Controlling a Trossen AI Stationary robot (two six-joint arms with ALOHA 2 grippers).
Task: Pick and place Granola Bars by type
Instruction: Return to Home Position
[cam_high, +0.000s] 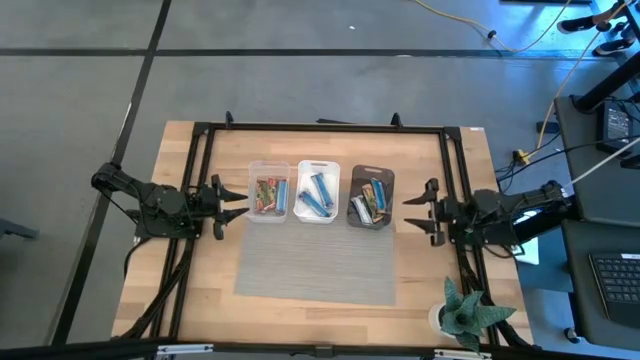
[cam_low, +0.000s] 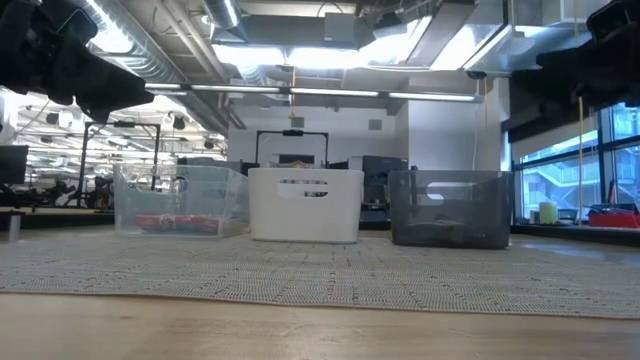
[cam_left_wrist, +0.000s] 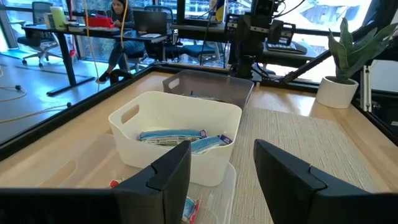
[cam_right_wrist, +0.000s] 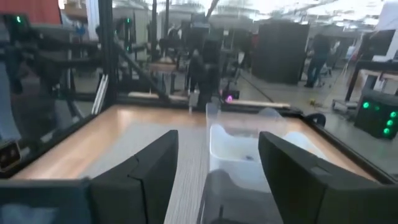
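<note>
The granola bars lie in three bins at the far edge of the grey mat. Red-green bars (cam_high: 266, 194) lie in the clear bin (cam_high: 268, 168). Blue bars (cam_high: 316, 194) lie in the white bin (cam_high: 318, 166), also seen as blue bars (cam_left_wrist: 177, 135) in the left wrist view. Brown-orange and silver-blue bars (cam_high: 368, 203) lie in the dark bin (cam_high: 372, 174). My left gripper (cam_high: 238, 198) hovers open just left of the clear bin. My right gripper (cam_high: 412, 213) hovers open right of the dark bin. Neither holds anything.
A grey mat (cam_high: 315, 260) covers the table's middle, near side of the bins. A potted plant (cam_high: 465, 312) stands at the near right corner. A black frame (cam_high: 320, 127) runs around the table top. People sit at desks in the room beyond.
</note>
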